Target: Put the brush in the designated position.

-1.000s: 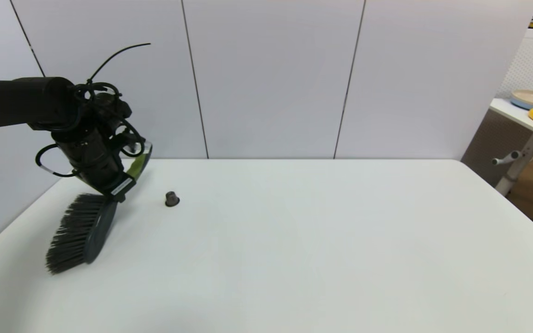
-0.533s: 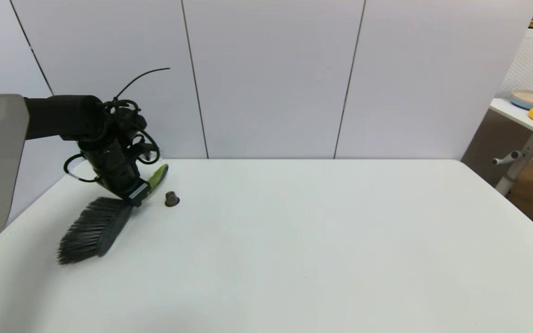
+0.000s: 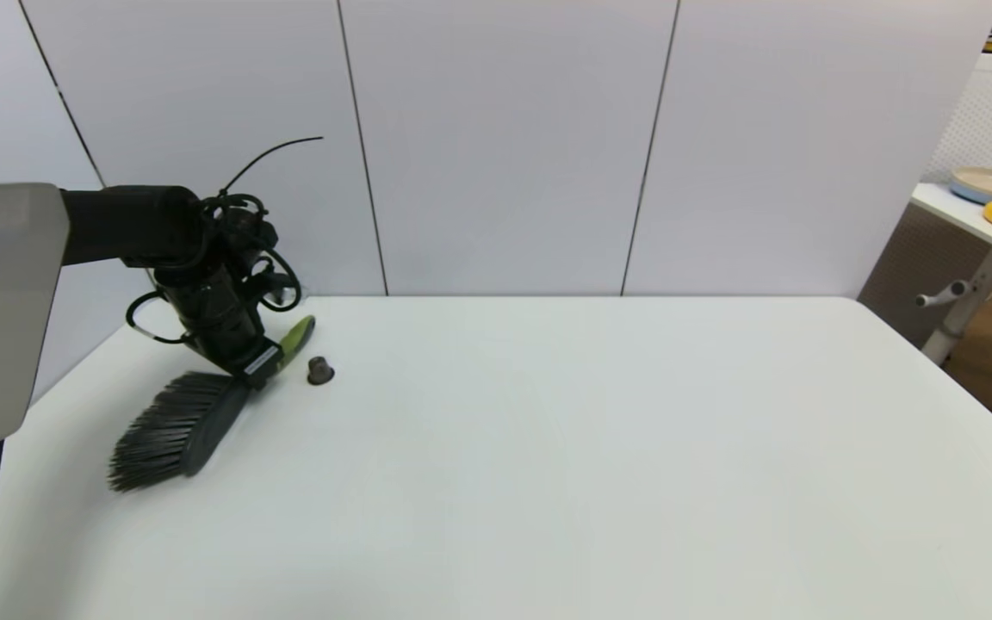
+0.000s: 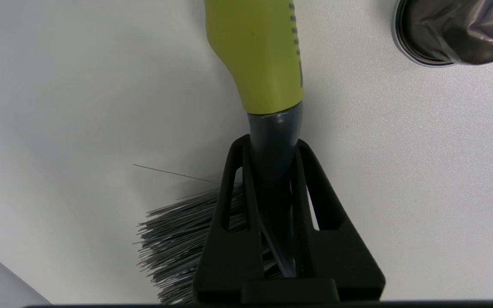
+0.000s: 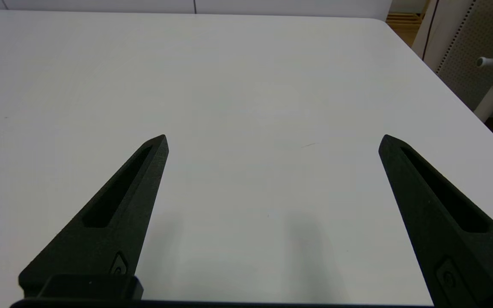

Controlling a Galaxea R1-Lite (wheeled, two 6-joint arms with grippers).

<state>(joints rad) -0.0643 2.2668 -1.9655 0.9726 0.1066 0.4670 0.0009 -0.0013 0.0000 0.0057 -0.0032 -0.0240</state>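
Reaching in from the side in the head view, the left gripper (image 3: 259,368) angles down at the table's (image 3: 548,448) far-left corner, brush (image 3: 195,413) held bristles-out beside a small cap (image 3: 320,370). Left wrist view: fingers (image 4: 233,188) pinched tight on the brush neck (image 4: 274,171). Right wrist view: the right gripper (image 5: 272,141) hangs spread wide over bare table.

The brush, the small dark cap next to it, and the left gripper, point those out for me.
brush (image 3: 203,422), head view, on the grey head.
small dark cap (image 3: 320,371), head view, on its body.
left gripper (image 4: 272,171), left wrist view, between the fingertips.
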